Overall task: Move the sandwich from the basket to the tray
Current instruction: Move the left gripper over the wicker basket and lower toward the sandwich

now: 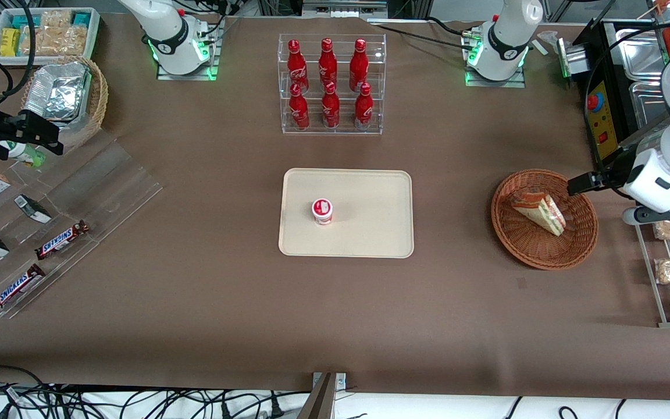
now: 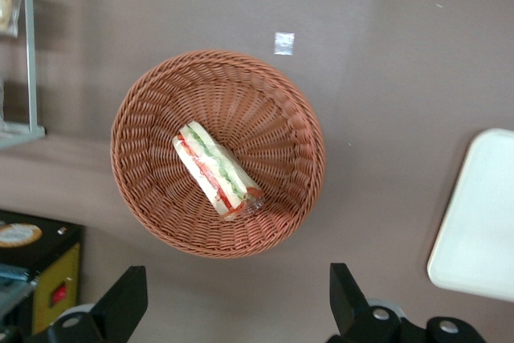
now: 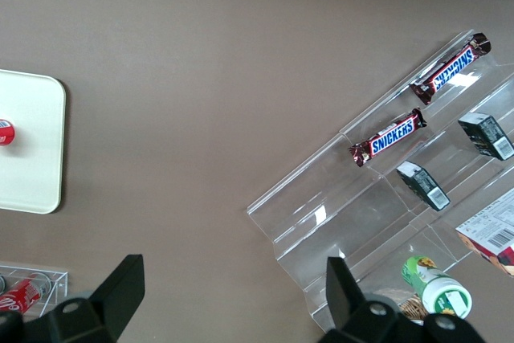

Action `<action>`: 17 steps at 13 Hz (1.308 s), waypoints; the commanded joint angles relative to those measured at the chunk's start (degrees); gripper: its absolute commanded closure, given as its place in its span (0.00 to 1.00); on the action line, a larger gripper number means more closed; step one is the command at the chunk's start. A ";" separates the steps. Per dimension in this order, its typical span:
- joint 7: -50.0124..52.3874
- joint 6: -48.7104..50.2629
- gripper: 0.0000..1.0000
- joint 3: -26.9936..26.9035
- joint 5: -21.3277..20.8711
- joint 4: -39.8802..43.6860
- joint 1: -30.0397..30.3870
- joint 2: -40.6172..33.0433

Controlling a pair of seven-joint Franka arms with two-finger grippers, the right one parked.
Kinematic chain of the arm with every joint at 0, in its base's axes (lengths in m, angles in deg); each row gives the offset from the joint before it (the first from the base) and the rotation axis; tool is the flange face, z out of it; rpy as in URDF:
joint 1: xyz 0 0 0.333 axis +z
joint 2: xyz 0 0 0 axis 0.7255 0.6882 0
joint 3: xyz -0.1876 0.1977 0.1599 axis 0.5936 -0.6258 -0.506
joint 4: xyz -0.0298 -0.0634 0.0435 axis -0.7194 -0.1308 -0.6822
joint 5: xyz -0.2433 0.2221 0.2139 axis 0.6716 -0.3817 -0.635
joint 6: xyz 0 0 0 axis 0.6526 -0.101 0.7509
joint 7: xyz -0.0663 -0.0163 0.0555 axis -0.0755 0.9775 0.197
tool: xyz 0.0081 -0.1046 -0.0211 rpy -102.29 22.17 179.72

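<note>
Gripper [image 2: 233,303], spread wide, hovers above basket [image 2: 152,206] holding sandwich [image 2: 217,169]; tray [image 1: 370,233] carries cup [image 1: 322,210].

My claw [image 2: 233,303], matt black plastic with fingers spread wide, hangs above the basket [image 1: 579,244] at the working arm's end of the bench [image 1: 195,302]. The basket is rough reddish-brown woven wicker. The sandwich [image 1: 537,210] in it wears glossy clear wrap. The tray [image 1: 370,233] looks like smooth matt cream plastic. The bench has a matt brown, cloth-like cover.
</note>
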 commanded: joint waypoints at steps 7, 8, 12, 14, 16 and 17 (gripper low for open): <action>21.82 -21.02 0.00 0.29 -3.10 -19.54 2.81 -2.78; 23.94 -24.09 0.00 0.29 -3.10 -21.91 2.81 -2.87; 33.33 -34.56 0.00 0.46 -8.26 -29.65 2.81 -2.69; 37.48 -38.26 0.00 0.55 -9.42 -31.95 2.72 -2.08; 39.42 -39.15 0.00 0.55 -9.42 -32.39 2.72 -0.94; 40.38 -40.54 0.00 0.64 -9.42 -32.92 2.72 -0.33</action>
